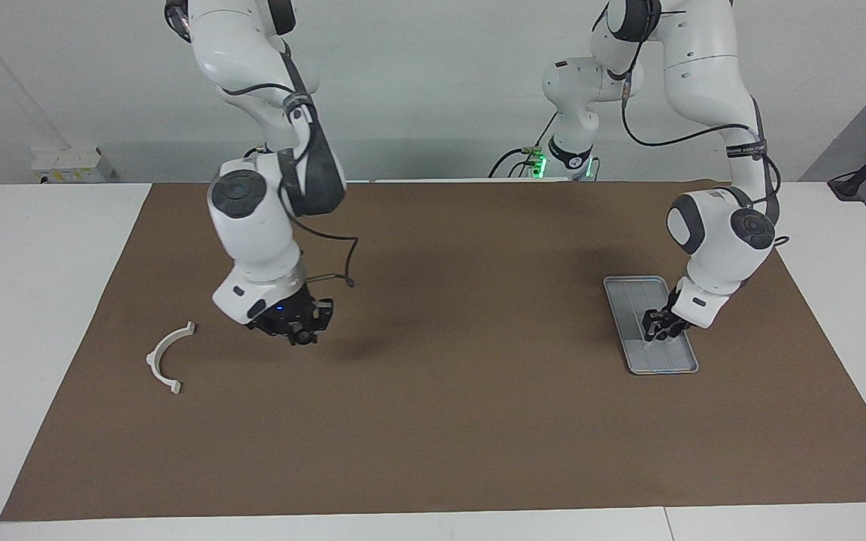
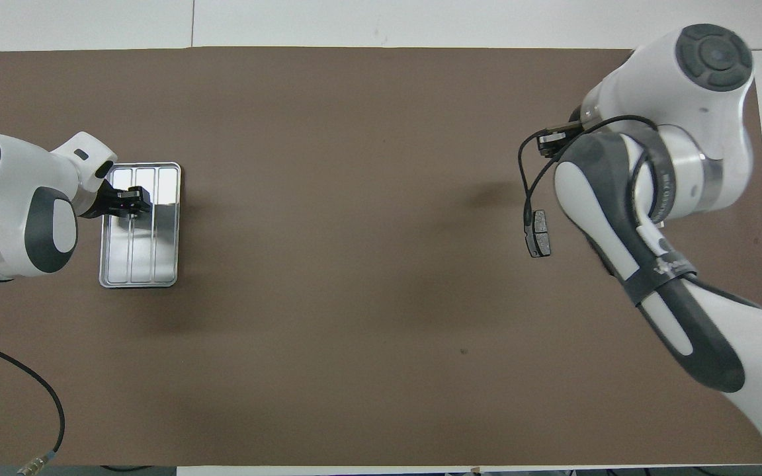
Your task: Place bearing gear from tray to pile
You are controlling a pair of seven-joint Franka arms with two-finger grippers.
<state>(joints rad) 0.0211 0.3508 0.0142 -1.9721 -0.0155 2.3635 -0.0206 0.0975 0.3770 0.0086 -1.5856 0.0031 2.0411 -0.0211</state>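
Left gripper [image 1: 657,329], lower right of frame, fingers' state unclear, should centre squarely in tray [image 1: 628,289]; right gripper [image 1: 299,324] moves, fingers unclear.

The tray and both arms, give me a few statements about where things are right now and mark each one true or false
1. The left gripper is down over the tray. True.
2. The tray sits toward the right arm's end of the table. False: it is toward the left arm's end.
3. The white half-ring bracket lies on the brown mat toward the right arm's end. True.
4. The right gripper is holding the bracket. False: the bracket lies on the mat apart from it.
5. A brake pad rests inside the tray. False: it lies on the mat near the right arm.
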